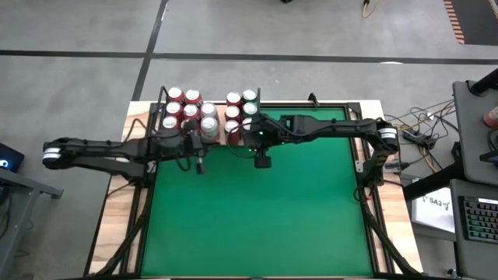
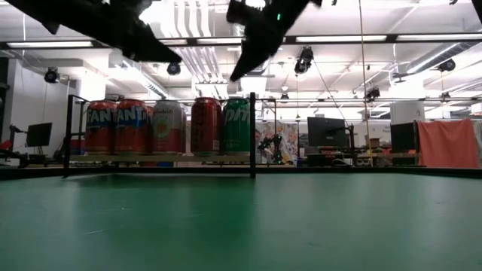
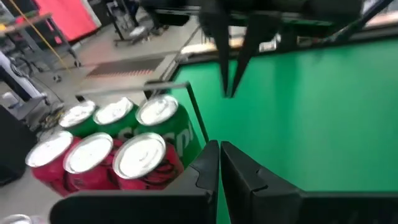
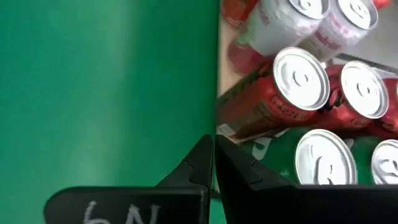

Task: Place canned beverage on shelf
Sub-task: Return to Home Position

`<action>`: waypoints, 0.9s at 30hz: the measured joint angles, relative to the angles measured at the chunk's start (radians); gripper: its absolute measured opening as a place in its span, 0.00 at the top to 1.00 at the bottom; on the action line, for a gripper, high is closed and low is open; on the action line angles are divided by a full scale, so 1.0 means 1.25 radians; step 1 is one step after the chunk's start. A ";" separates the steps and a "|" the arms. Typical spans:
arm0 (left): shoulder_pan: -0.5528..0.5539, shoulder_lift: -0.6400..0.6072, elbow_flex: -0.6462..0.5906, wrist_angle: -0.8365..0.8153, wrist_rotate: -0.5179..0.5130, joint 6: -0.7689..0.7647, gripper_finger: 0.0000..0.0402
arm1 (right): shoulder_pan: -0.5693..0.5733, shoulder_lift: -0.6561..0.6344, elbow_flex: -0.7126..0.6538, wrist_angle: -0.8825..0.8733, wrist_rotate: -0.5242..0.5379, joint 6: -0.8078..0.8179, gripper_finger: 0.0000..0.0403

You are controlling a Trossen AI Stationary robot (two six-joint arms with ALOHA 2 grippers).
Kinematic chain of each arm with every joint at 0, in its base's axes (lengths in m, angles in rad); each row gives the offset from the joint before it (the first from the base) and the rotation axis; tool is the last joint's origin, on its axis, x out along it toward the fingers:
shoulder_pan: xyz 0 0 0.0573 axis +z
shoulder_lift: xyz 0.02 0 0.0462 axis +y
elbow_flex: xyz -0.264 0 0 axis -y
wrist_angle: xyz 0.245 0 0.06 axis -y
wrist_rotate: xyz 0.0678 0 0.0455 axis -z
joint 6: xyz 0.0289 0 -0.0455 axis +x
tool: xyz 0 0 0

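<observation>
Several cans stand upright on the shelf (image 1: 220,117), a pale wood panel with black upright rods at the table's far edge. They form a left group (image 1: 187,111) and a right group (image 1: 241,113). In the low view the red, white and green cans (image 2: 166,126) stand in a row on the panel (image 2: 151,159). My left gripper (image 1: 200,166) is shut and empty above the green felt, just near of the left group. My right gripper (image 1: 262,162) is shut and empty just near of the right group. Both hang above can height in the low view.
The green felt table (image 1: 257,218) stretches from the shelf to the near edge. A black frame (image 1: 362,155) runs round the felt. The shelf's front corner rod (image 2: 252,135) stands below my right gripper (image 2: 236,74). A desk with a keyboard (image 1: 478,218) stands off the table's right side.
</observation>
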 joint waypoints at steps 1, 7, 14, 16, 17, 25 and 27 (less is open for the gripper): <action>0.000 0.015 0.000 0.003 -0.001 0.000 1.00 | -0.003 0.000 -0.026 0.038 0.002 -0.001 0.98; 0.001 0.108 0.000 0.054 -0.001 0.000 1.00 | -0.012 0.001 -0.116 0.211 0.005 -0.024 0.98; 0.003 0.228 0.000 0.129 -0.078 -0.006 1.00 | -0.013 -0.012 -0.123 0.213 0.005 -0.040 0.98; 0.005 0.256 0.001 0.149 -0.137 -0.006 1.00 | -0.013 -0.021 -0.123 0.207 0.004 -0.042 0.98; 0.006 0.268 0.005 0.149 -0.155 -0.006 1.00 | -0.013 -0.025 -0.123 0.199 0.004 -0.043 0.98; 0.021 0.339 0.069 0.136 -0.169 0.010 1.00 | -0.013 -0.062 -0.123 0.172 0.005 -0.037 0.98; 0.026 0.351 0.087 0.121 -0.170 0.010 1.00 | -0.012 -0.064 -0.123 0.167 0.005 -0.034 0.98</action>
